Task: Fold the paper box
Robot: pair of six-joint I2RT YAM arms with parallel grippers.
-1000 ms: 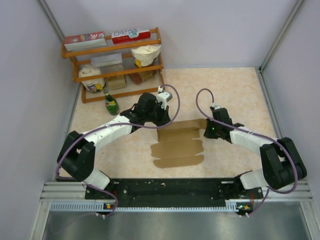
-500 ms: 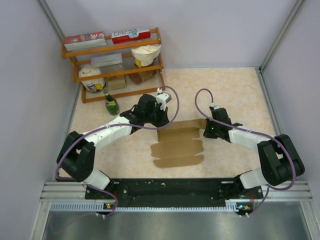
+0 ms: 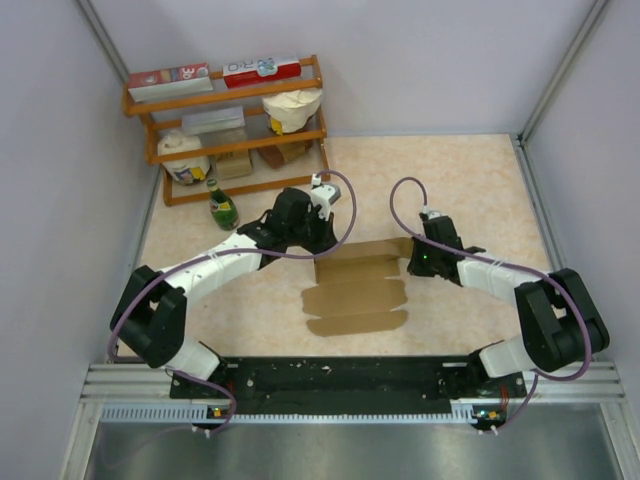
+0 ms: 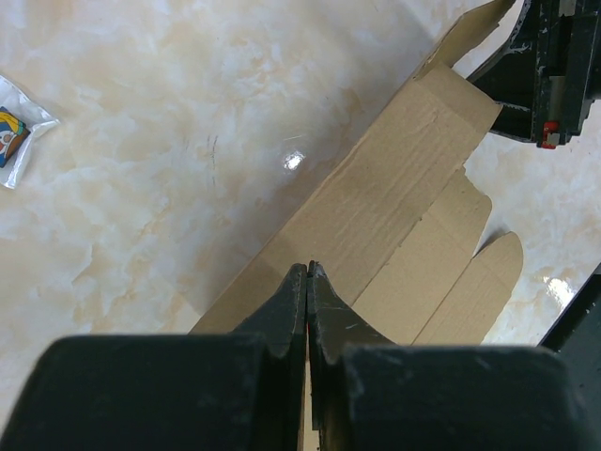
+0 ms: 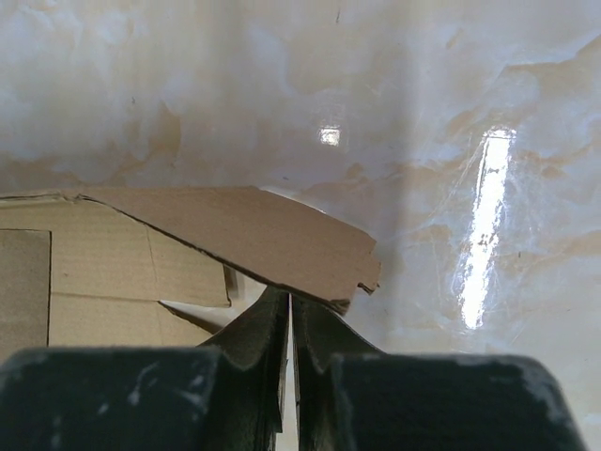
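Observation:
The paper box (image 3: 355, 292) lies flat and unfolded on the table as plain brown cardboard with scalloped flaps. My left gripper (image 3: 318, 238) is at its far left corner, shut, with its tips (image 4: 308, 268) above the long far panel (image 4: 394, 197). My right gripper (image 3: 411, 262) is at the box's far right end and is also shut. A raised end flap (image 5: 244, 235) slants across just above its tips (image 5: 289, 296) and touches them. No cardboard shows between either pair of jaws. The right gripper's black body (image 4: 540, 56) shows in the left wrist view.
A wooden shelf (image 3: 230, 120) at the back left holds printed boxes and a cream bag. A green bottle (image 3: 222, 208) stands in front of it, close to my left arm. A small printed packet (image 4: 14, 132) lies on the table. Walls close in on both sides.
My left arm has shifted very slightly toward the far side. The box and my right gripper look unmoved.

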